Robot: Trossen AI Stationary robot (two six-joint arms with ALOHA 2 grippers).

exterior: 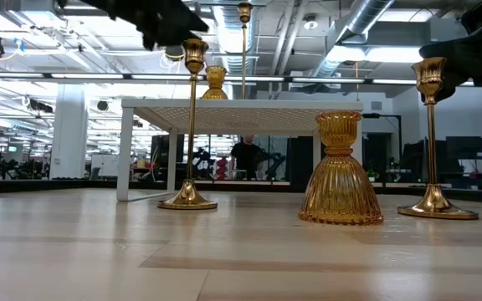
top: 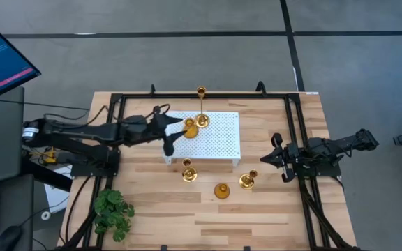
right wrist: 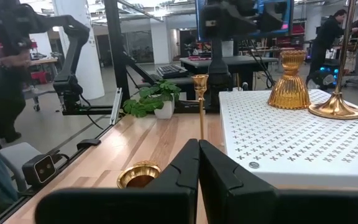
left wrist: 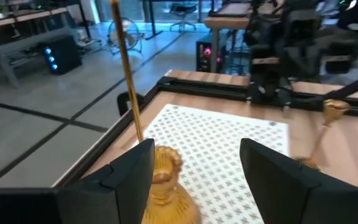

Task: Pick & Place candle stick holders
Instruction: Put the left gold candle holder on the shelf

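Wooden table | 5 gold holders: 2 on white board, 3 off | left fingers open | right fingers closed

Both arms out over my desk, L reaching, R parked.
L pincer spread wide, arm stretched inward from L side; R pincer fingers pressed together, arm tucked at R edge.

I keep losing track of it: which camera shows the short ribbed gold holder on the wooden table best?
The low view: the ribbed gold holder stands close and whole, its fluted skirt clear. The high view shows it only from above, as a small round shape. The right wrist view catches just its rim. In the left wrist view I cannot find it.
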